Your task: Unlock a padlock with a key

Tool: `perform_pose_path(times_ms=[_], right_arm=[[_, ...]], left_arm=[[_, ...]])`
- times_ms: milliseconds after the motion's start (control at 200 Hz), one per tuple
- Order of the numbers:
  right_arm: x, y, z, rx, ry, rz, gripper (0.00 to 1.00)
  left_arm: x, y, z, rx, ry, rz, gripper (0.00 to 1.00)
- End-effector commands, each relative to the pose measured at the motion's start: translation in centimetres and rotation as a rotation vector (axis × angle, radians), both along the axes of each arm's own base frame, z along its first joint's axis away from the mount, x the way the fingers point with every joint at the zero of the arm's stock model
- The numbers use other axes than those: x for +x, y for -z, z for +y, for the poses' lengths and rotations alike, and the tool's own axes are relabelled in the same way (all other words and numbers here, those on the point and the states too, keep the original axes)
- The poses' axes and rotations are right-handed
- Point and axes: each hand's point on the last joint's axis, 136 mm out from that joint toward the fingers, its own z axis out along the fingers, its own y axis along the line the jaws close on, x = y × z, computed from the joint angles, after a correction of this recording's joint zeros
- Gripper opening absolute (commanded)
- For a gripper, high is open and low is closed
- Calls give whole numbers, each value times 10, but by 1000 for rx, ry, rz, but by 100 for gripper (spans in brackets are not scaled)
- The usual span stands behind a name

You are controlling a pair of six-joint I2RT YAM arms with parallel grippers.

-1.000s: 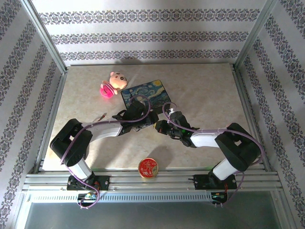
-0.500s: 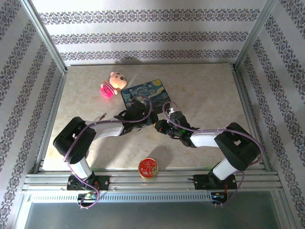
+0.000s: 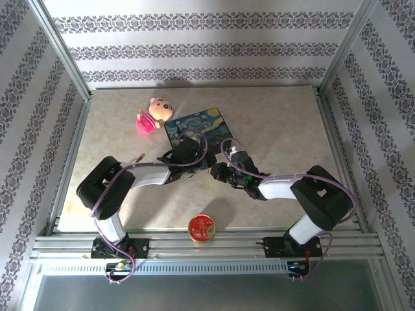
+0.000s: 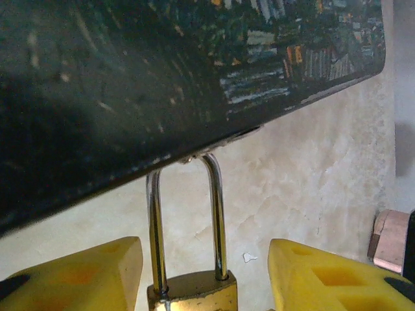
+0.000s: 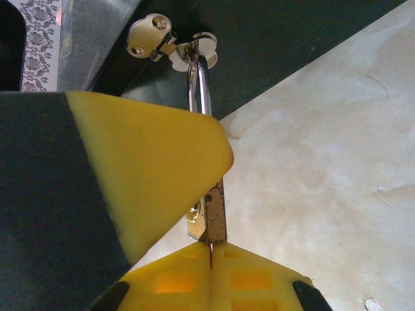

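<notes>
padlock closed on the box hasp; unlocking not done.
left end effector (image 4: pixel 205 260) half spread, pads (image 4: pixel 97 272) flanking the brass padlock (image 4: pixel 193 290), gap on one side, no clamp. right end effector (image 5: pixel 213 241) pinched shut just under the padlock base; key not discernible. shackle (image 4: pixel 217 214) seated both legs, hooked through the painted box (image 4: pixel 162 84) hasp (image 5: pixel 191 48) above the surface (image 4: pixel 305 175). judged remaining: seat and turn key.

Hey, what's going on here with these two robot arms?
Two robot arms are working on a small brass padlock hanging by its shackle from the painted box. The left gripper has its jaws open either side of the lock body. The right gripper is shut at the padlock's bottom end; whether it pinches anything can't be made out.
</notes>
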Motion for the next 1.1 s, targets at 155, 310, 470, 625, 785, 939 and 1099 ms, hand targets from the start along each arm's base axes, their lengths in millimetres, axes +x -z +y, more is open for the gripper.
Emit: perform_pose_path(times_ms=[155,310,470,625,785,939,1099], right_arm=[[17,-18,6,47,16,-54,0],[17,-15,4,47,21,-50,0],[19,-13,3,49,28,-56,0],[22,-16,2,54,35,-75,0],[25,-23,1,58,40,-97,8],[25,-29,-3,50,41,-115,17],[21,-35,-12,7,48,-138,27]], left_arm=[[9,0,-5,-51,-18,-16,51],[10,-1,-6,-84,-34,-21,43],[11,-3,-2,-89,-49,-28,34],[10,-4,-3,-116,-56,-24,28],[6,-1,1,-125,-68,-15,21],[6,0,6,-122,-83,-8,14],[7,-1,10,-136,-102,7,12]])
